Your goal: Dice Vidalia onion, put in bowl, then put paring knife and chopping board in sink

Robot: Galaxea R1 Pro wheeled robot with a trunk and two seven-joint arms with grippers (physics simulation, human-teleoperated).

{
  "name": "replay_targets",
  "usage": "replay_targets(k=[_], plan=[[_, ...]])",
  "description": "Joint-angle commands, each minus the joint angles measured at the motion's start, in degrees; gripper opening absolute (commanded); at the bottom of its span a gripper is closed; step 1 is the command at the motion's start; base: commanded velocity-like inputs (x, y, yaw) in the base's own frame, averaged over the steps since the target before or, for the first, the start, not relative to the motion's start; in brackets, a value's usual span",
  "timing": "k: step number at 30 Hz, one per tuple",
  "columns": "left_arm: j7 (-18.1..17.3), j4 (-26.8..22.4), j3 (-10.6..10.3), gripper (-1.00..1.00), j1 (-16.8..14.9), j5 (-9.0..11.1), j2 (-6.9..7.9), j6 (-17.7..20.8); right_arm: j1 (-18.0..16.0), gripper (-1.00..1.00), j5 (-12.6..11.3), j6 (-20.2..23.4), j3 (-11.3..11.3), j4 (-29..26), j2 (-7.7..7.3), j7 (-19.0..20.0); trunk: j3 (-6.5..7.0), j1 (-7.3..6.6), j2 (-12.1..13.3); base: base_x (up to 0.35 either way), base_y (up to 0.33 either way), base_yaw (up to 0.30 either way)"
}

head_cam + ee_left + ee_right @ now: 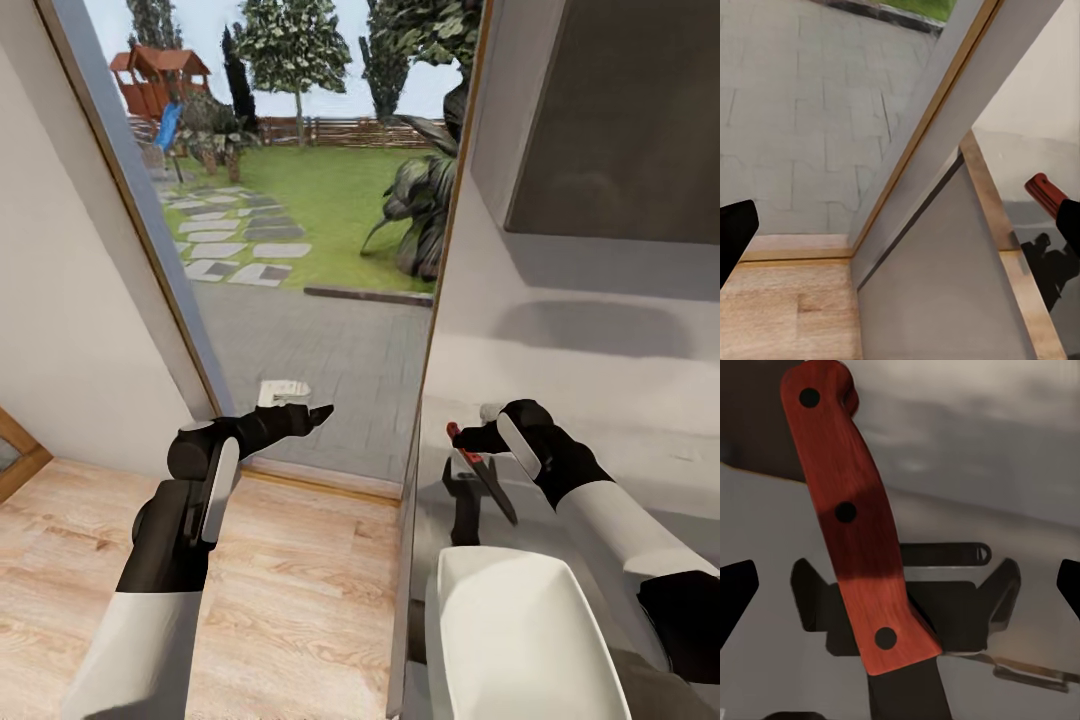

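Observation:
My right gripper (478, 440) is open over the paring knife (492, 482), not gripping its orange-red handle, with the dark blade pointing down toward me. In the right wrist view the handle (859, 540) crosses the gap between the fingers over a glossy grey surface that carries the gripper's shadow. My left gripper (312, 414) reaches forward toward the glass, open and holding nothing. The left wrist view catches the knife handle (1044, 193) at its edge. The sink, onion and chopping board are out of view.
A tall glass door (300, 250) looks onto a paved yard and lawn, above a wooden floor (290, 600). A glossy pale panel (580, 300) stands close on the right. I cannot tell whether the white rounded shape (510, 640) low down is my trunk or the bowl.

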Motion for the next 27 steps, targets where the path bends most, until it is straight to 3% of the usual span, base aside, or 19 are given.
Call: replay_targets(k=[1, 21, 27], plan=[[-0.08, -0.05, 0.06, 1.00, -0.04, 0.14, -0.03, 0.37, -0.06, 1.00, -0.61, 0.17, 0.35, -0.07, -0.08, -0.60, -0.14, 0.03, -0.12, 0.000, 0.000, 0.000], [-0.08, -0.05, 0.06, 1.00, -0.04, 0.14, -0.09, 0.37, -0.06, 1.00, -0.59, 0.27, 0.19, -0.07, -0.04, -1.14, -0.65, 0.03, -0.12, 0.000, 0.000, 0.003], [-0.08, -0.05, 0.06, 1.00, -0.04, 0.14, -0.12, 0.37, -0.06, 1.00, -0.61, 0.27, 3.20, -0.09, -0.06, -1.12, -1.08, 0.03, -0.12, 0.000, 0.000, 0.058]])
